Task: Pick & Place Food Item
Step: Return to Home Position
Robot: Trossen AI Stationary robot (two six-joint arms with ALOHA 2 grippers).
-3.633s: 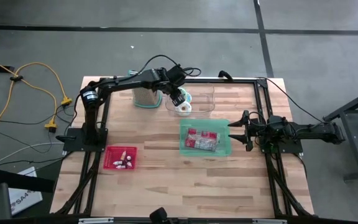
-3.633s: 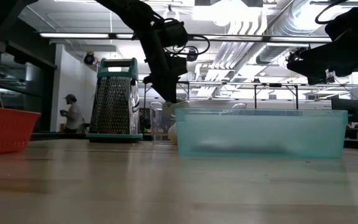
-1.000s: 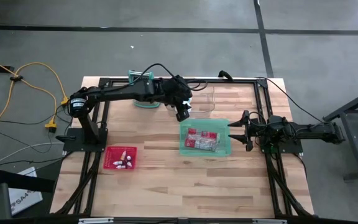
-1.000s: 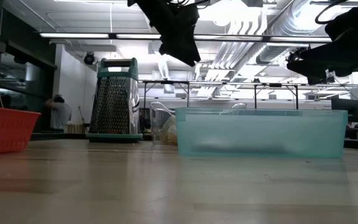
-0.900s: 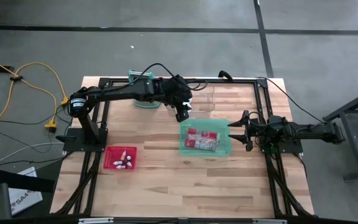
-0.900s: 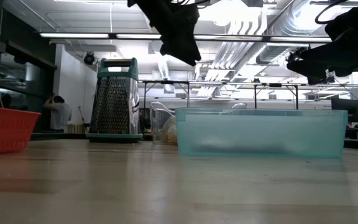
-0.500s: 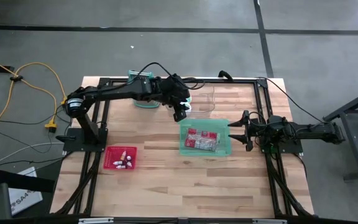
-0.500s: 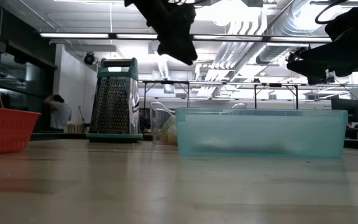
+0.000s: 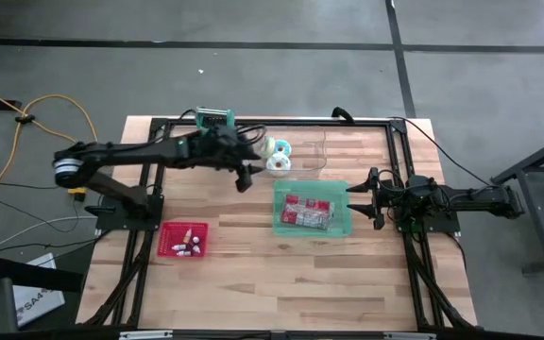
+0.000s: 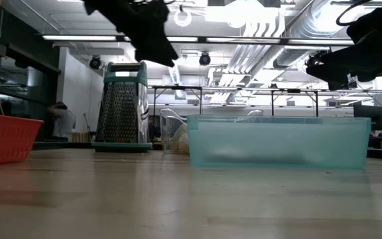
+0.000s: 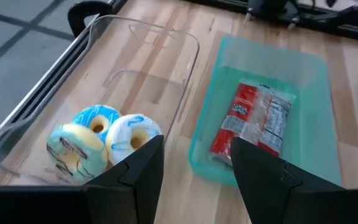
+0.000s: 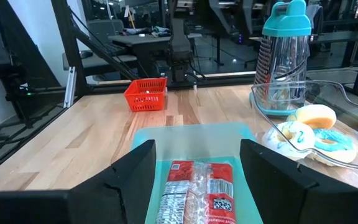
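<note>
- The left gripper (image 9: 244,179) hangs above the wooden tabletop (image 9: 272,274), just beside the clear plastic bin (image 9: 308,151) and near the metal box grater with teal trim (image 10: 121,106). Its jaws are partly open and hold nothing.
- Three ring donuts lie touching at one end of the clear plastic bin: a blue-iced donut (image 11: 98,118), a white-iced donut with blue stripes (image 11: 131,138) and a pale greenish donut (image 11: 72,146).
- Next to it, the translucent teal bin (image 9: 340,227) holds a red snack packet (image 9: 305,210).
- The right gripper (image 9: 359,200) waits at the teal bin's edge, jaws wide and empty.
- A red mesh basket (image 9: 183,239) sits well apart, near the left arm's base.
</note>
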